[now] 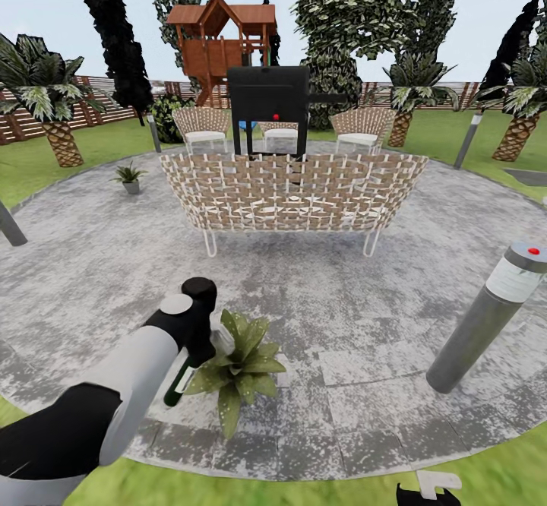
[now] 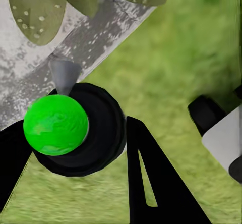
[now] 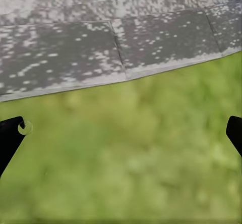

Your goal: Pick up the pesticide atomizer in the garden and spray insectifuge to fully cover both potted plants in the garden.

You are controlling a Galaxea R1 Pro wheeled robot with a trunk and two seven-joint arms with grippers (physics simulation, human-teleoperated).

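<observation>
Left gripper [image 1: 184, 354] clenched around the pesticide atomizer [image 1: 177, 384], held just beside the near potted plant [image 1: 239, 365] at the patio [image 1: 342, 316] edge (bottle seen end-on, green, in the left wrist view). Second potted plant [image 1: 130, 177] sits in its grey pot far left. Right gripper [image 3: 121, 133] spread wide, nothing in it, over lawn [image 3: 131, 173].

Left arm [image 1: 114, 392]: light grey cylindrical forearm shell, matte black casing at the elbend end, black wrist housing with a pale grey round cap on its side.

Left gripper [image 2: 75, 173]: two flat black fingers [image 2: 151, 183], wedge-shaped and tapering toward the tips; one carries a narrow triangular cut-out (grass shows through it).

Right gripper [image 3: 123, 133]: two black fingertips [image 3: 9, 138], set wide apart, one bearing a small pale ring marking.

Right arm [image 1: 429, 488]: black body with a white bracket-like piece on top.
</observation>
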